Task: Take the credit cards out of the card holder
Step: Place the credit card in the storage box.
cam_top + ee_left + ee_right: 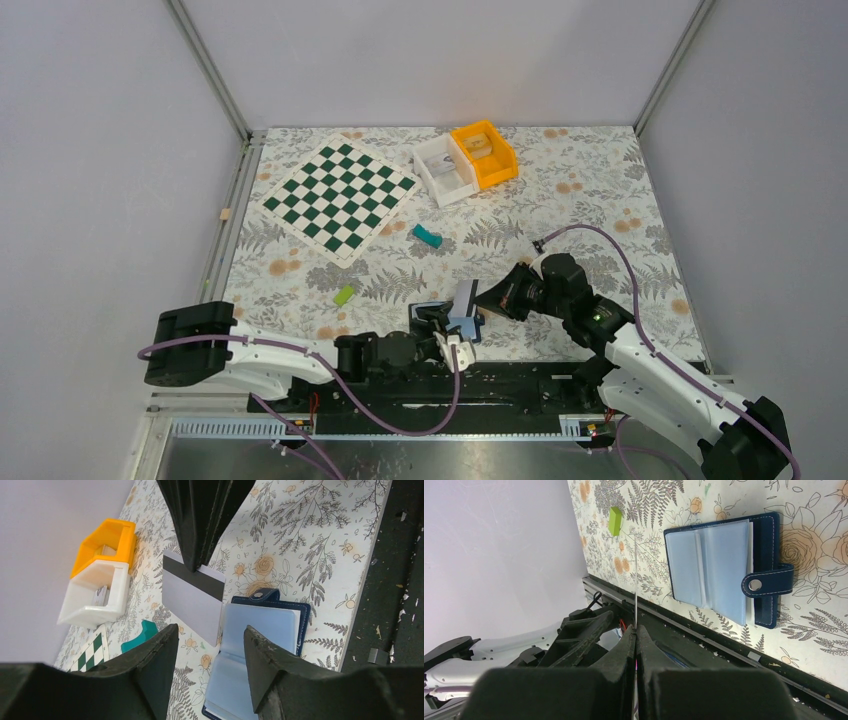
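Note:
The card holder (pixel 265 625) lies open on the floral mat, navy outside with pale blue sleeves and its snap tab to one side; the right wrist view shows it too (pixel 719 570). One grey credit card (pixel 192 597) with a black stripe hangs on edge above the mat just beside the holder. My right gripper (pixel 636 630) is shut on that card's top edge, and from its own camera the card (pixel 636 580) is a thin line. My left gripper (pixel 210 629) hovers open over the holder with nothing between its fingers. From above, the card (pixel 465 300) stands between both grippers.
An orange bin (pixel 487 152) and a white bin (pixel 444 170) stand at the back. A green-and-white chessboard (pixel 340 198) lies back left. A teal block (pixel 427 236) and a green block (pixel 345 294) rest on the mat. The black base rail (pixel 500 380) runs close in front of the holder.

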You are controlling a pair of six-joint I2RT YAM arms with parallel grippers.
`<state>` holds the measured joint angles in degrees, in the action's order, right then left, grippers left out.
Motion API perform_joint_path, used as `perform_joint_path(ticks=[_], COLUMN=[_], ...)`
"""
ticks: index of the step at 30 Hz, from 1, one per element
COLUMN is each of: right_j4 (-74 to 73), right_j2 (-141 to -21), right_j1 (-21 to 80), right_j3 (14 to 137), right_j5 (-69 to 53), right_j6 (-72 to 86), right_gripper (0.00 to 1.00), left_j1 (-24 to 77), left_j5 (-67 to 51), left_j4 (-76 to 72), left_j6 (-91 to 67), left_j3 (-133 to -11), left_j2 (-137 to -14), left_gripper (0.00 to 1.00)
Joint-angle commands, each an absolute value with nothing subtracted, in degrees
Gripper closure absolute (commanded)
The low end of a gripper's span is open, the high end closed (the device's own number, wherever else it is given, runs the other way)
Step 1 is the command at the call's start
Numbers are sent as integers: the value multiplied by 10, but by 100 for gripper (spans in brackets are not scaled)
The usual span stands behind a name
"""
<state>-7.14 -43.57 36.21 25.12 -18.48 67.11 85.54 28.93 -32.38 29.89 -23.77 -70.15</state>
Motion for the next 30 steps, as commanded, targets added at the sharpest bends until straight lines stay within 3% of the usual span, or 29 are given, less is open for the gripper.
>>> perform_joint_path(ticks=[1, 12, 18, 23, 30], right_j4=[-51, -44, -40, -32, -39], right_j2=[-429, -428, -432, -432, -412], right_j1=[359, 358, 358, 358, 355], right_j3=[254, 250, 248, 245, 250], right_j5=[-185, -191, -197, -198, -183], right_j6=[684, 692, 688, 683, 660], right_gripper=[100, 100, 100, 100, 68], left_j1=[861, 868, 869, 870, 864], left_j5=[306, 326, 336, 364, 385], left_j4=[-371, -373, -380, -392, -307], left_j6=[306, 312, 309, 288, 184], left_j3=[-251, -256, -260, -252, -270], left_j2=[-715, -742, -747, -734, -692], left_gripper=[50, 59, 85, 99, 100])
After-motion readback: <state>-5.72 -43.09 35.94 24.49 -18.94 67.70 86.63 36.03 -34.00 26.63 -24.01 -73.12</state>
